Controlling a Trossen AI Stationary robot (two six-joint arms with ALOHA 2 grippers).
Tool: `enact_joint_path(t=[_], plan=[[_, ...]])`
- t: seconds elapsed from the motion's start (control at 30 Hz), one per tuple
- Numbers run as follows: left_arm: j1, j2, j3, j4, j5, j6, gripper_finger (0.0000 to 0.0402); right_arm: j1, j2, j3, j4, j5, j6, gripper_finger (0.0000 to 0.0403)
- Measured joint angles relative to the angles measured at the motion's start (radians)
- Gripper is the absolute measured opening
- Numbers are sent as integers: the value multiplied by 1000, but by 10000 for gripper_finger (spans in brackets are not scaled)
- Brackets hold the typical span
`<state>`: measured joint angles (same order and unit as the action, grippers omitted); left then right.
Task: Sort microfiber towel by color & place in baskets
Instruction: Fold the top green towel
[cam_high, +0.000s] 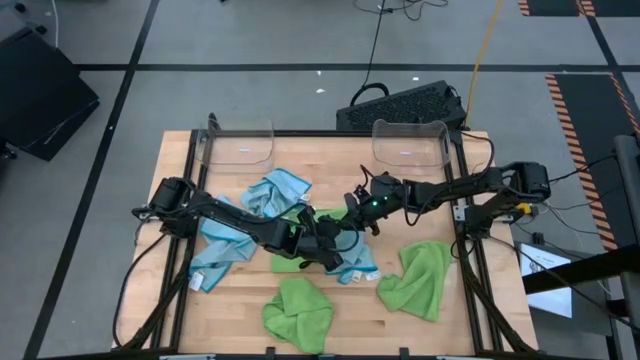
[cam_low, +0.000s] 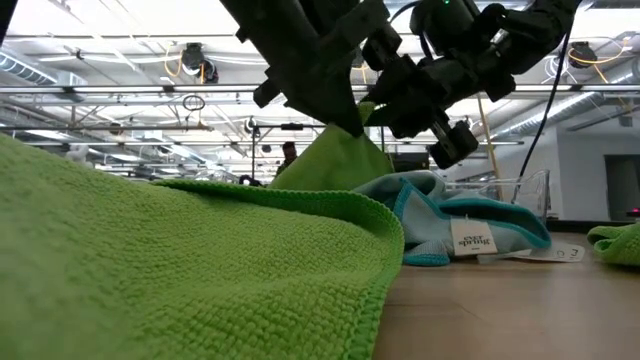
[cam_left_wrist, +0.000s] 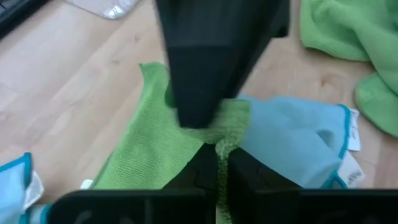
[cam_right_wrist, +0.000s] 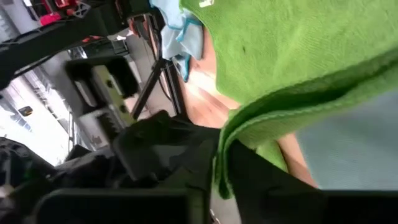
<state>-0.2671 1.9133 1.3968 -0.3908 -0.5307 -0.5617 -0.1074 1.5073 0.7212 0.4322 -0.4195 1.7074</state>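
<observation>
Left wrist view is showing the left gripper (cam_left_wrist: 219, 163) pinching the green towel (cam_left_wrist: 149, 149); the right gripper (cam_right_wrist: 217, 163) is letting go of it

Table (cam_high: 175, 310) holds two baskets at the far edge: left basket (cam_high: 240, 143) and right basket (cam_high: 410, 141), well apart. Towels lie spread in front of them. One towel (cam_high: 277, 190) sits near the left basket, another (cam_high: 222, 250) toward the left side. Middle towel (cam_high: 300, 262) lies at centre, under both arms, with a further towel (cam_high: 362, 268) just beside it on the right. Near edge: one towel (cam_high: 298, 314) at centre, one (cam_high: 418, 278) to the right. Left gripper (cam_high: 345, 243) and right gripper (cam_high: 357, 205) meet over the middle towel.
</observation>
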Motion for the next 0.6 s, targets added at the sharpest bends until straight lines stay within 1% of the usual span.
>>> enact_joint_path(t=[0.07, 0.17, 0.23, 0.3, 0.4, 0.47, 0.53, 0.6], plan=[[-1, 0, 0, 1, 22, 3, 7, -8, 0, 1, 1, -1, -9, 93], [-4, 0, 0, 0, 29, 3, 6, -35, -1, 2, 1, -3, -55, 154], [-9, 0, 0, 0, 29, 3, 5, -64, -1, 2, -3, -38, -101, 194], [-14, 0, 0, 0, 29, 3, 4, -99, -1, 2, -11, -112, -171, 230], [-25, 0, 0, 0, 28, 3, 4, -154, -1, 2, -22, -269, -312, 266], [-31, 0, 0, 0, 27, 3, 3, -189, -1, 2, -26, -381, -414, 279], [-38, 0, 0, -1, 26, 6, 3, -220, -2, 2, -25, -484, -513, 283], [-44, 0, 0, -1, 27, 18, 3, -241, -2, 2, -26, -544, -627, 281]])
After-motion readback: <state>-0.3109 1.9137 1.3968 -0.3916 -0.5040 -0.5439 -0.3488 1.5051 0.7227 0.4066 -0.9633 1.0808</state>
